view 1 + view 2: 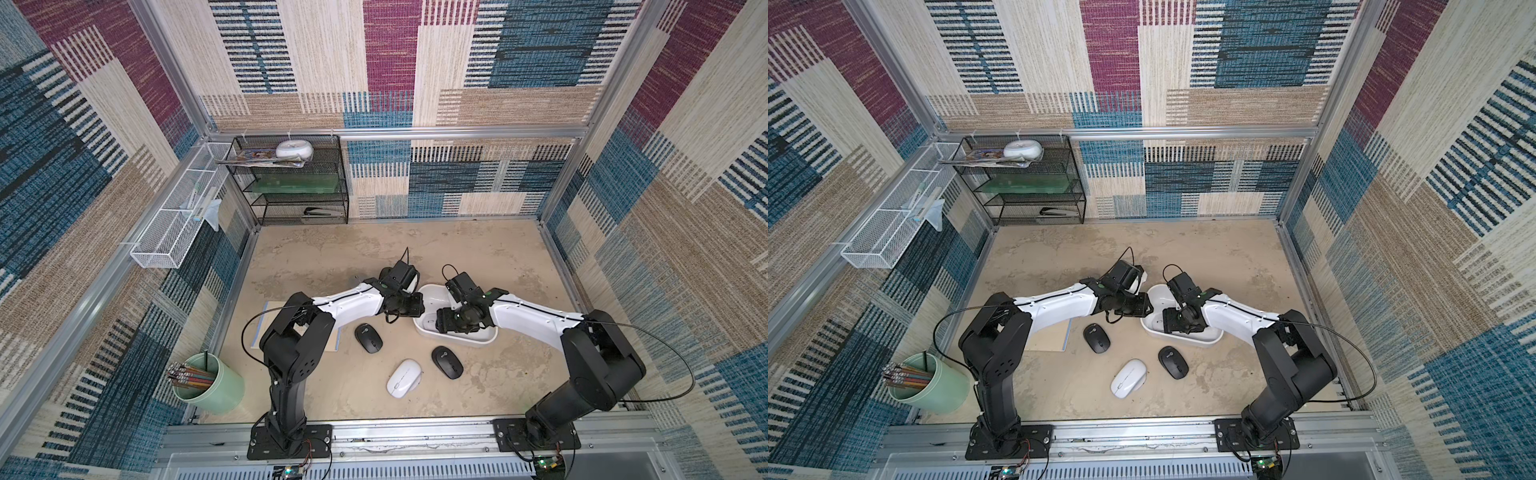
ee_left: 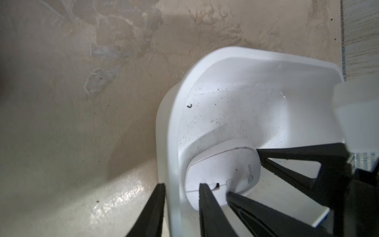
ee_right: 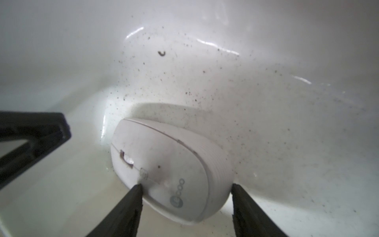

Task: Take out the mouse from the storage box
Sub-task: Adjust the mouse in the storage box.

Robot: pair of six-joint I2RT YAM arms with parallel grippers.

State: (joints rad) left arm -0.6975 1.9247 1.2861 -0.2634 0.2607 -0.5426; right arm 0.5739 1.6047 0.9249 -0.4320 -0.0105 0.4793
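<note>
My right gripper is down inside the storage box. Its jaws are narrowed onto the mouse, with one black tip against each flank. The mouse lies flat on the speckled floor, close to the box's left wall. My left gripper is part open around that wall, one finger outside and one inside. In both top views my wrists cover both jaw gaps and nearly all of the mouse, so only the wrist cameras show them. The left wrist view shows both pairs of fingers, but they cut off part of the mouse. The right wrist view shows the scroll wheel and grey logo, and the mouse's nearest edge shows between its own fingers. Both arms reach from the near rail with elbows raised, and the white forearms angle inward until the wrists almost meet over the box. The top views show the table, where the box sits right of centre. They also show a black mouse to its left, a second black mouse nearer, and a loose white mouse between those two, nearer again.
</note>
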